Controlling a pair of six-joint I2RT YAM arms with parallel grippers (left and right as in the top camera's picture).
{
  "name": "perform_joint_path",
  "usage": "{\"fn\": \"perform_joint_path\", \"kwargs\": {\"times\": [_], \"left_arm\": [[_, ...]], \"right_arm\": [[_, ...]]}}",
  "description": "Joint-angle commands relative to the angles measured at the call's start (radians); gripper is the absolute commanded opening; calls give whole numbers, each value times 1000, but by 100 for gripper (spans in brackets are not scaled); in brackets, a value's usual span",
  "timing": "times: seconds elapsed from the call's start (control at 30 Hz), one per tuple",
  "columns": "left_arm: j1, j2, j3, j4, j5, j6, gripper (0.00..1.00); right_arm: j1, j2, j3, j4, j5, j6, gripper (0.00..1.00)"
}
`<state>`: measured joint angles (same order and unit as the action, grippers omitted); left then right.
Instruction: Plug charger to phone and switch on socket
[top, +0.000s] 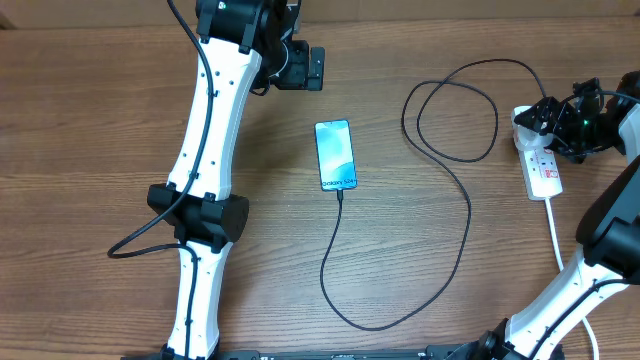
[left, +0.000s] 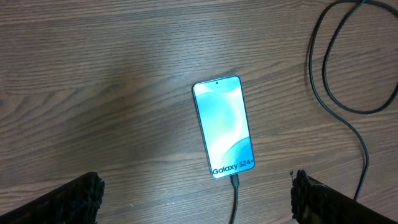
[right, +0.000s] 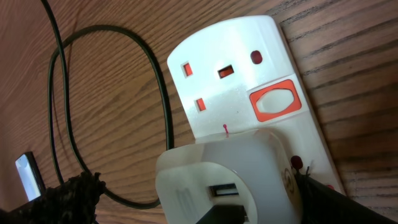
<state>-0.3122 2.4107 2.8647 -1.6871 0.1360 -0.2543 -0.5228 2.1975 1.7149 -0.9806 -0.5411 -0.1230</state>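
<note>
The phone (top: 335, 155) lies flat mid-table with its blue screen lit, and it also shows in the left wrist view (left: 224, 127). The charger's black connector tip (left: 235, 182) sits in the phone's near end. Its thin black cable (top: 465, 215) loops right to the white socket (top: 543, 172). In the right wrist view a white adapter (right: 211, 177) is plugged into the socket (right: 249, 74), beside an orange-red switch (right: 273, 104). My right gripper (right: 199, 202) is open, its fingers either side of the adapter. My left gripper (left: 196, 196) is open and empty above the table, short of the phone.
The socket's thick white cord (top: 555, 235) runs toward the front right. The left arm (top: 205, 150) stretches over the table's left side. Cable loops (top: 450, 110) lie between the phone and the socket.
</note>
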Motion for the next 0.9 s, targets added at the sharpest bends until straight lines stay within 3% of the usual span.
{"fn": "perform_joint_path", "kwargs": {"times": [0.0, 0.87], "left_arm": [[5, -4, 17, -2, -14, 15, 100], [5, -4, 17, -2, -14, 15, 100]], "right_arm": [[35, 28, -13, -19, -25, 21, 100], [27, 29, -71, -35, 2, 22, 100]]}}
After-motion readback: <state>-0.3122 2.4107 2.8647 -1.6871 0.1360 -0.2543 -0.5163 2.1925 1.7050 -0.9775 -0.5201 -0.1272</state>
